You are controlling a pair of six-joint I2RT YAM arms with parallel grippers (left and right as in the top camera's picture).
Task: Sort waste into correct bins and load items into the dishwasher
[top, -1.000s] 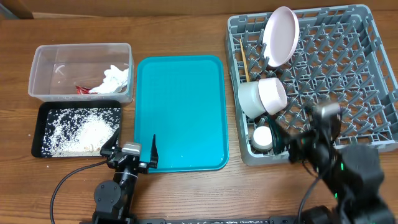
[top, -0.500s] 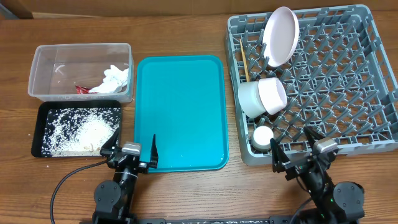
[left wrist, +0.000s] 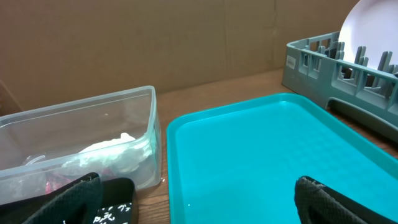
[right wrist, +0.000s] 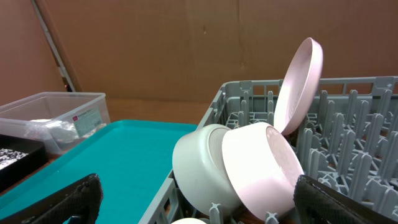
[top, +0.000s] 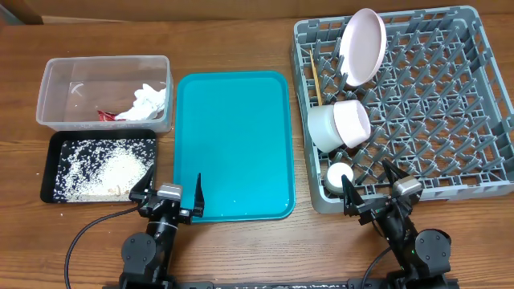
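The grey dish rack point(top: 450, 104) holds the large plate point(top: 361, 46) upright, the grey bowl point(top: 325, 127) with the small pinkish bowl point(top: 353, 122) against it, the white cup point(top: 339, 175) and chopsticks point(top: 316, 76). Both bowls point(right wrist: 202, 165) and the plate point(right wrist: 298, 81) show in the right wrist view. The clear tub point(top: 104, 92) holds the napkin point(top: 148, 100) and red wrapper point(top: 106, 116). The black tray point(top: 56, 164) holds rice grains point(top: 104, 168). My left gripper point(top: 170, 195) is open and empty at the teal tray's front left corner. My right gripper point(top: 373, 193) is open and empty at the rack's front edge.
The teal serving tray point(top: 233, 144) lies between the bins and the rack, bare; it fills the left wrist view point(left wrist: 261, 155). The clear tub point(left wrist: 81, 143) shows there too. A cardboard wall stands behind the table.
My right arm has come down at the rack's front edge and settled low. The left arm has not moved.
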